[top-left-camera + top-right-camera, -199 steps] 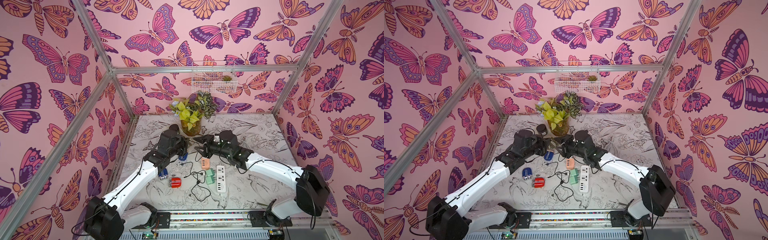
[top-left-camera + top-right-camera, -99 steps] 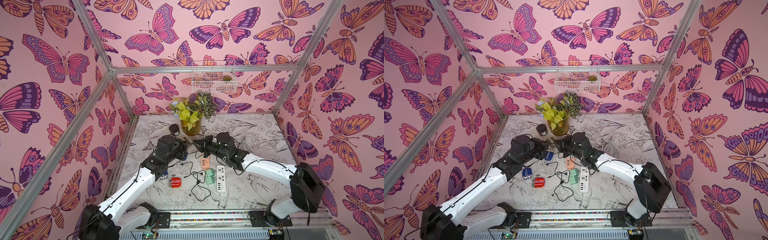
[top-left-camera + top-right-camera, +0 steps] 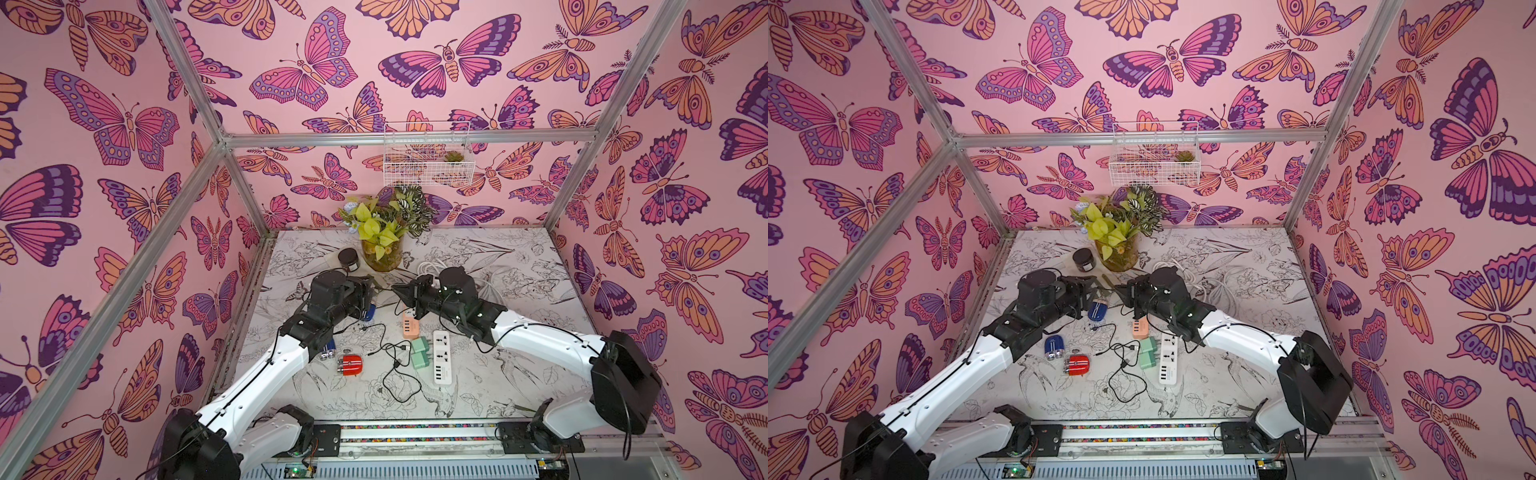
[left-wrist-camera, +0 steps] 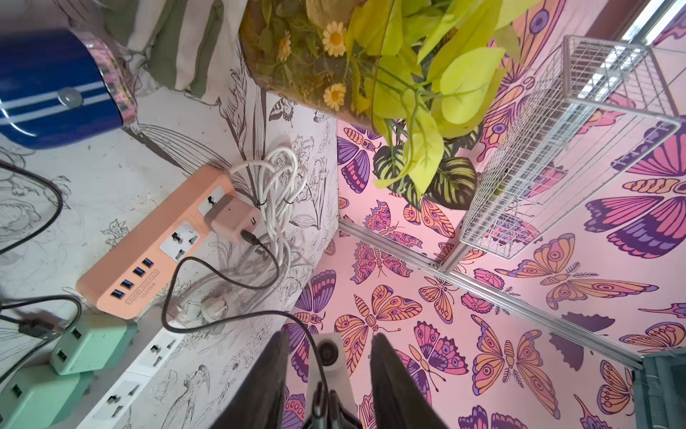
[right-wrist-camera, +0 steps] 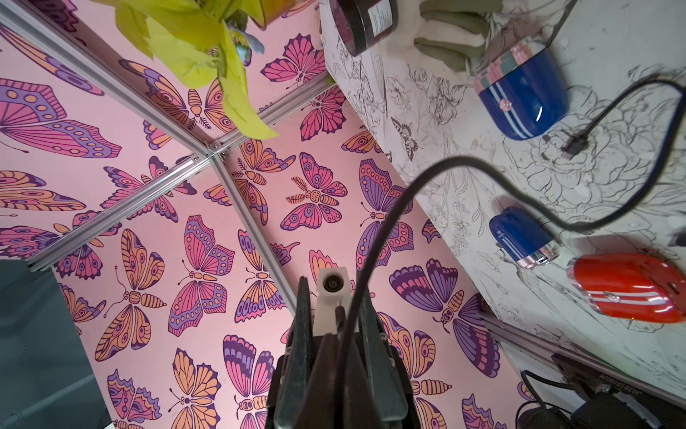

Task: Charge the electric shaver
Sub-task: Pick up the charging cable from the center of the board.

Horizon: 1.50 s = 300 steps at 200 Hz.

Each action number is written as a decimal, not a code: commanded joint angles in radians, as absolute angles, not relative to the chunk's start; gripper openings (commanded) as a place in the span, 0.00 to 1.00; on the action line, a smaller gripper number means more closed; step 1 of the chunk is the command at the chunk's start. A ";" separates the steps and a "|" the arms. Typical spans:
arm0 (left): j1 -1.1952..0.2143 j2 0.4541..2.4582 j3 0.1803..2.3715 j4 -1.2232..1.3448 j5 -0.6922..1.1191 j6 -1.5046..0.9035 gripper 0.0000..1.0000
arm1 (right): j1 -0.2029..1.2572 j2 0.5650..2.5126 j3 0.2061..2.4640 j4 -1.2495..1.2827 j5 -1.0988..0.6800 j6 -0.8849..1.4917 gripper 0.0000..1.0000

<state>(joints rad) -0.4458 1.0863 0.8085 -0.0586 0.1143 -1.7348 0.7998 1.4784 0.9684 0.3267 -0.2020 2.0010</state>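
Cable [image 5: 464,160], thin and black, clamped in my right gripper [image 5: 334,297], left gripper [image 4: 328,338] fingers apart; next, I reckon, plug into the glossy blue shaver [image 5: 527,100]

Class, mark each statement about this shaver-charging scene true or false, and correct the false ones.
1. The right gripper is shut on the black cable. True.
2. The left gripper is shut. False: its fingers stand apart.
3. A blue shaver near the grippers, a second blue shaver and a red shaver lie on the table. True.
4. The cable's free plug sits in the blue shaver near the grippers. False: it lies loose beside it.
5. The pink adapter is plugged into the white power strip. False: it sits in the orange power strip.
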 commanded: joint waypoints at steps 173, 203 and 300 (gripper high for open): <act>-0.422 1.133 0.815 -0.030 0.270 -1.706 0.11 | 0.780 1.499 0.959 0.355 -0.239 1.987 0.00; -0.422 1.138 0.813 -0.025 0.270 -1.705 0.03 | 0.779 1.501 0.962 0.356 -0.241 1.990 0.00; -0.419 1.156 0.811 0.031 0.268 -1.712 0.00 | 0.790 1.529 0.984 0.354 -0.325 1.981 0.35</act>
